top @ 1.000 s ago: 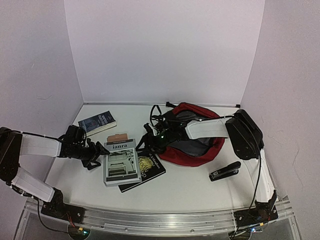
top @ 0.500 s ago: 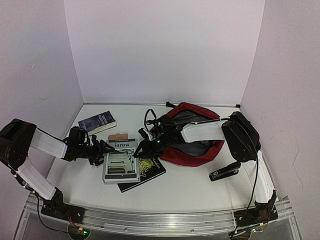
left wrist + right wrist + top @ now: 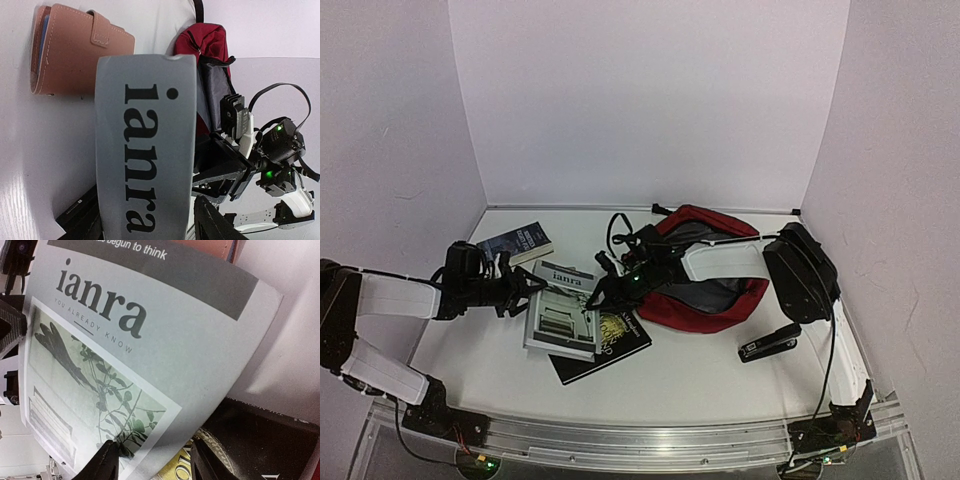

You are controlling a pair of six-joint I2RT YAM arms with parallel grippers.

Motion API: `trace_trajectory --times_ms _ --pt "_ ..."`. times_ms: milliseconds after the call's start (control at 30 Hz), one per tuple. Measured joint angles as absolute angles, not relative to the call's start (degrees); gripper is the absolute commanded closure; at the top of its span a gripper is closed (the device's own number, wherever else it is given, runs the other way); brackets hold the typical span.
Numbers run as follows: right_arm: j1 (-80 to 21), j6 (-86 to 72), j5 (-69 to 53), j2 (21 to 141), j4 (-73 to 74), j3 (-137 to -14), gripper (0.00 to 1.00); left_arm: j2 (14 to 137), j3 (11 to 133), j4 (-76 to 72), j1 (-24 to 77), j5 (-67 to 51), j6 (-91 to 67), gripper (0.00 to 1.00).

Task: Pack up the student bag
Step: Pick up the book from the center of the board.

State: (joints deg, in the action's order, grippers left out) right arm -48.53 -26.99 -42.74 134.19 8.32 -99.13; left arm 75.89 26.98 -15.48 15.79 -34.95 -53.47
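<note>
Bag (image 3: 720,315) slumped on its side, on my right and toward the back. Mouth gapes leftward, grey lining showing. Nothing packed that I can see. My right arm reaches across that mouth, so for now I partly block the way in.

Magazine (image 3: 563,315), just left of the bag's mouth, is the piece in hand. It is bowed and tilted, with the far edge raised. Left pincer (image 3: 523,290) is at the side away from the bag, right pincer (image 3: 598,292) at the bag side. One at each edge, I judge, so the limp sheets won't flop when lifted. Each pincer's fingers stand part-way apart with magazine edge between them. Whether either has bitten, I cannot tell.

Dark book (image 3: 615,345) lies flat under the magazine's bag-side corner. It props the paper a little, which likely gives my right pincer room to get beneath.

Blue book (image 3: 515,243), well left of the bag and further back: untouched.

Stapler (image 3: 770,342), just in front of the bag: untouched, clear of both arms.

Wallet (image 3: 75,47), left of the bag, beyond the magazine's far edge. Closed. Seen only from my wrists.
</note>
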Motion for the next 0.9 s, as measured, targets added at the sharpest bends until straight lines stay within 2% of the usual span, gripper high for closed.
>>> trace_trajectory --times_ms 100,200,267,433,567,733,900 --pt "-48.60 -26.35 -42.76 134.17 8.53 -99.39 0.51 77.45 27.00 -15.57 16.28 -35.88 -53.51 0.47" --pt "-48.69 -25.77 -42.74 134.19 9.08 -99.81 0.49 79.41 27.22 -15.55 17.02 -36.51 -53.48 0.60" --pt "-48.77 -25.56 -42.76 134.19 9.54 -100.16 0.41 80.22 27.72 -15.64 17.41 -36.99 -53.69 0.67" --pt "-48.76 -25.49 -43.15 134.10 10.38 -101.35 0.16 79.34 28.18 -16.29 17.75 -37.10 -54.33 0.83" --pt "-47.94 -25.52 -42.80 131.51 12.41 -101.35 0.02 75.66 29.39 -15.47 17.85 -36.28 -55.95 0.84" --pt "-43.92 -25.68 -41.65 121.37 14.10 -101.34 0.02 70.60 35.07 -16.06 17.92 -32.70 -58.61 0.83" --pt "-35.58 -28.72 -42.04 111.23 12.11 -101.23 0.02 68.30 36.64 -23.52 17.96 -26.73 -61.85 0.83"
